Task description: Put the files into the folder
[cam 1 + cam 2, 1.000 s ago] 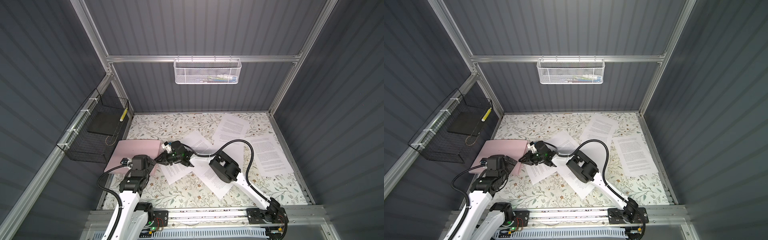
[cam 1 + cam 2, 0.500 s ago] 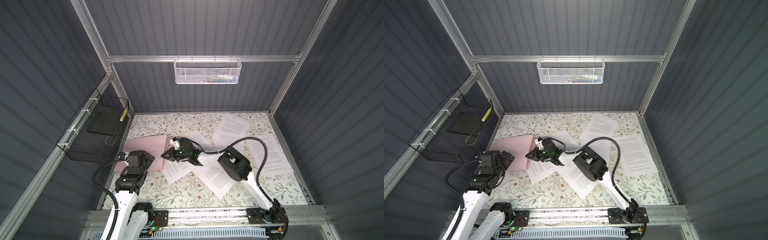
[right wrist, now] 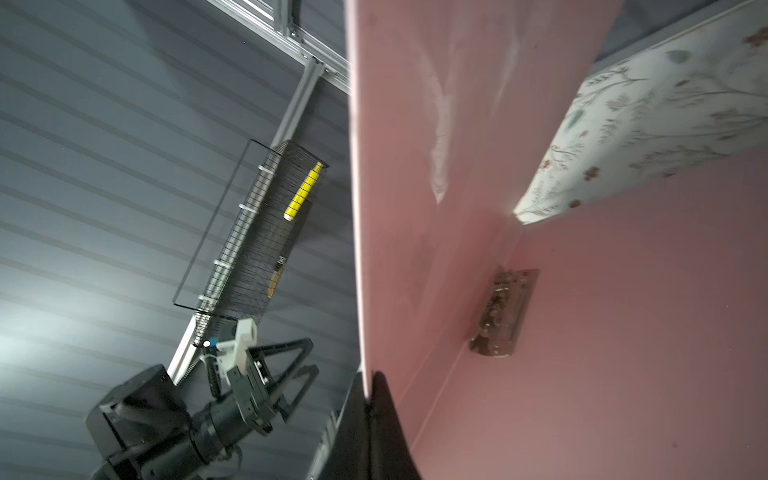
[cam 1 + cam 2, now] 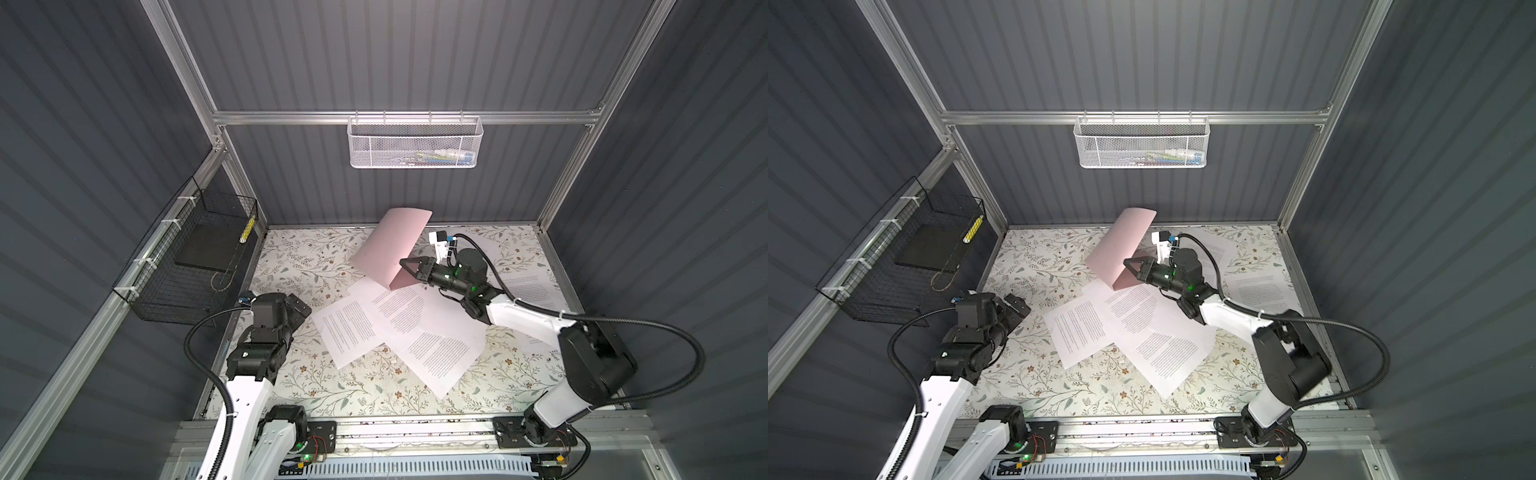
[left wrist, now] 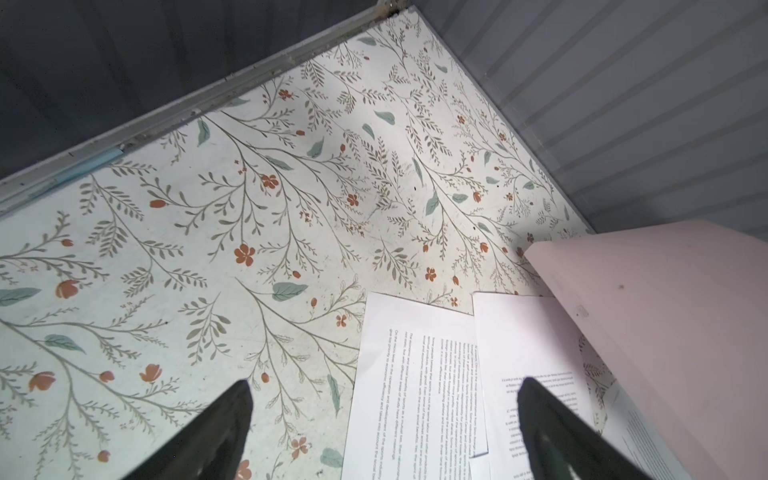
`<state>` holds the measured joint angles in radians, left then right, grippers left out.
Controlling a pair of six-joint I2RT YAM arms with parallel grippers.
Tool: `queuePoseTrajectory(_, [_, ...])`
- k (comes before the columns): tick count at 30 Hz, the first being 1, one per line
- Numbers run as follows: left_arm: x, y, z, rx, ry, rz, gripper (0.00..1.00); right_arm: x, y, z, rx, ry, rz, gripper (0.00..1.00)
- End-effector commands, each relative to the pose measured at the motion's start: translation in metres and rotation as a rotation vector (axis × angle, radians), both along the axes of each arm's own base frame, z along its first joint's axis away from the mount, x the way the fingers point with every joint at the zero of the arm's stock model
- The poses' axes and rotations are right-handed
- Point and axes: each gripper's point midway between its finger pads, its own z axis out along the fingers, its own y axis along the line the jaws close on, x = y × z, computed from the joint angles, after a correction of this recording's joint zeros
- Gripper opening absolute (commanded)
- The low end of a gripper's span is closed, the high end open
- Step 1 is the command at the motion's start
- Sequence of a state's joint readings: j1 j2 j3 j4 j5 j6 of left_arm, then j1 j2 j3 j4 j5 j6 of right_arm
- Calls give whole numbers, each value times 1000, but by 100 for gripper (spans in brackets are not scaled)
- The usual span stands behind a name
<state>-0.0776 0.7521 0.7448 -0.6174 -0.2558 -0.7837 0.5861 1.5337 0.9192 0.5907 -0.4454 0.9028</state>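
The right claw (image 4: pixel 403 266) pinches the raised cover of the folder (image 4: pixel 388 245), which gapes in a V toward the tabletop's (image 4: pixel 299 257) far edge. The left claw (image 4: pixel 300 309) stands wide and empty by the left edge. The files (image 4: pixel 353 332) lie loose mid-tabletop. Hold the cover high and steady, clip (image 3: pixel 503 311) exposed, so the left claw can slide sheets in; whether the lower cover lies flat is unclear.

The right gripper (image 4: pixel 404 266) clamped the pink folder (image 4: pixel 388 245) — open, cover curling upward — above files (image 4: pixel 374 328) scattered on the floral table (image 4: pixel 316 266).
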Motion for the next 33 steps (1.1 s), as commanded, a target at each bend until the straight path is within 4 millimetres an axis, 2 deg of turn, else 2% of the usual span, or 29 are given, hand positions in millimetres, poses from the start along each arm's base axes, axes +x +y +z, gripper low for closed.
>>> queuePoseTrajectory(1, [9, -15, -4, -19, 4, -88, 100, -7, -33, 3, -332, -231, -171, 0])
queuePoseTrajectory(6, [29, -30, -6, -29, 7, -180, 100, -30, -47, -26, -807, -407, -279, 0])
queuePoseTrajectory(9, [42, -46, -15, -71, 42, -262, 100, -35, -64, -26, -993, -475, -436, 0])
queuePoseTrajectory(14, [62, -64, -21, -128, 46, -333, 100, -38, -100, -14, -1126, -543, -676, 0])
queuePoseTrajectory(16, [69, -68, -21, -128, 58, -363, 100, -42, -101, -6, -1184, -617, -727, 0])
queuePoseTrajectory(19, [83, -75, -11, -124, 52, -405, 100, -51, -92, 12, -1236, -744, -753, 0])
queuePoseTrajectory(26, [121, -102, 9, -171, 34, -503, 100, -63, -88, 43, -1215, -841, -822, 0])
queuePoseTrajectory(28, [130, -110, 16, -177, 20, -531, 100, -64, -80, 35, -1194, -846, -767, 0])
queuePoseTrajectory(33, [143, -120, 27, -180, 13, -587, 100, -73, -48, -27, -1217, -794, -559, 0])
